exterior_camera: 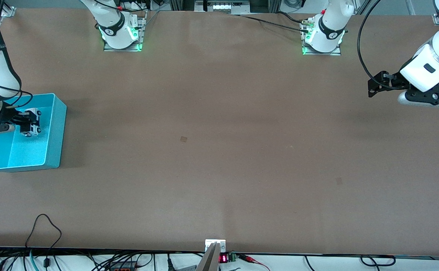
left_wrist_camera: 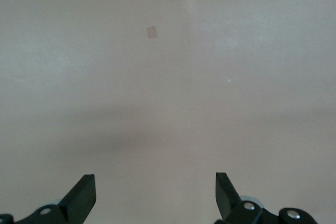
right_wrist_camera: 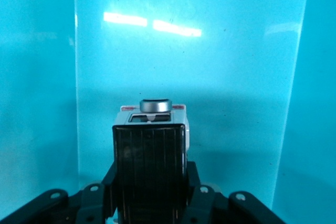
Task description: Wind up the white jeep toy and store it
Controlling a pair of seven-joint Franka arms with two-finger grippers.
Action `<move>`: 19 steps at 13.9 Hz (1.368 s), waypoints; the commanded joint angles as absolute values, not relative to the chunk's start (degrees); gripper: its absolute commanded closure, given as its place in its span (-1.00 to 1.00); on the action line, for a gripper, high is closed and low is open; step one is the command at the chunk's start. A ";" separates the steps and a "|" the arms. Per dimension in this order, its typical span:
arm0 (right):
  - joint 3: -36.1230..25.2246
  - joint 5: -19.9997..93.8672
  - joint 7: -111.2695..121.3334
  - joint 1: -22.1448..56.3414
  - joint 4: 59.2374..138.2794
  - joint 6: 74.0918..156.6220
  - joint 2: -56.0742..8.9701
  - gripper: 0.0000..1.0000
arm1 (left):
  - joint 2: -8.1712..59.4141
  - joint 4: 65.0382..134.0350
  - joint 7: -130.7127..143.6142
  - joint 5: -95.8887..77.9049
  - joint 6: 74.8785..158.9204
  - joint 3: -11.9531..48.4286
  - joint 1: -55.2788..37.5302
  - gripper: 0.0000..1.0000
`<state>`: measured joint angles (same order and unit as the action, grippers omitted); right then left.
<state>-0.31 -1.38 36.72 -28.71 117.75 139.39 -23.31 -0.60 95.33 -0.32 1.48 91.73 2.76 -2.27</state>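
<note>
Front view first: the right gripper [exterior_camera: 26,122] is over the turquoise bin [exterior_camera: 55,131] at the right arm's end of the table [exterior_camera: 219,150], reaching in above the open top. Clamped between its fingers is the white jeep toy [exterior_camera: 31,122], tiny against the bin, hanging inside the bin's outline with the blue floor showing beneath it. Whether the wheels touch the floor cannot be told from here. The left gripper [exterior_camera: 374,86] is up at the left arm's end of the table, well apart from the bin and the car, over bare brown tabletop; this arm waits.

Left wrist view: the left gripper [left_wrist_camera: 155,195] has its two dark fingertips [left_wrist_camera: 84,192] spread wide, with nothing between them. Under it there is only plain tabletop and a small tan square patch [left_wrist_camera: 151,32] ahead of the fingers.

Right wrist view: turquoise all around, the bin's walls [right_wrist_camera: 37,77] rising on each side of the right gripper [right_wrist_camera: 150,182] and a light reflection streaked across the bin surface ahead of it. The jeep [right_wrist_camera: 151,156] sits squeezed between the closed-in fingers, its black ribbed roof panel facing the camera, and a round silver-rimmed spare wheel [right_wrist_camera: 155,105] at the end pointing away from the wrist. White bodywork shows around that wheel.
</note>
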 commanded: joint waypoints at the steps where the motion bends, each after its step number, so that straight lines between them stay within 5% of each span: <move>1: 0.53 -1.67 35.95 -30.06 117.42 141.67 -25.13 1.00 | -1.84 95.80 -0.26 0.97 91.05 2.72 -2.46 -1.00; 4: 0.53 -1.67 35.95 -30.15 117.42 141.94 -25.84 1.00 | -1.84 95.80 -0.26 0.97 90.97 2.72 -2.46 -1.00; 6: 0.44 -1.93 36.21 -29.89 117.42 141.77 -25.75 0.14 | -1.76 95.80 -0.26 0.97 91.05 2.72 -2.46 -1.00; 7: 0.35 -2.02 36.12 -29.71 117.42 141.68 -25.58 -0.67 | -1.84 95.80 -0.35 0.97 90.97 2.72 -2.46 -1.00; 8: 0.35 -2.11 36.47 -29.71 117.42 141.51 -25.23 -1.00 | -1.76 95.80 -0.26 0.97 91.05 2.72 -2.46 -1.00; 19: 0.97 -1.94 42.98 -22.77 111.71 127.88 -11.62 -1.00 | -1.85 95.80 -0.53 0.97 90.97 2.72 -2.46 -1.00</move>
<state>1.00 -1.66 41.59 -24.52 112.48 130.21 -14.70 -0.63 95.33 -0.32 1.48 91.64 2.80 -2.27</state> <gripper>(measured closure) 0.000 0.000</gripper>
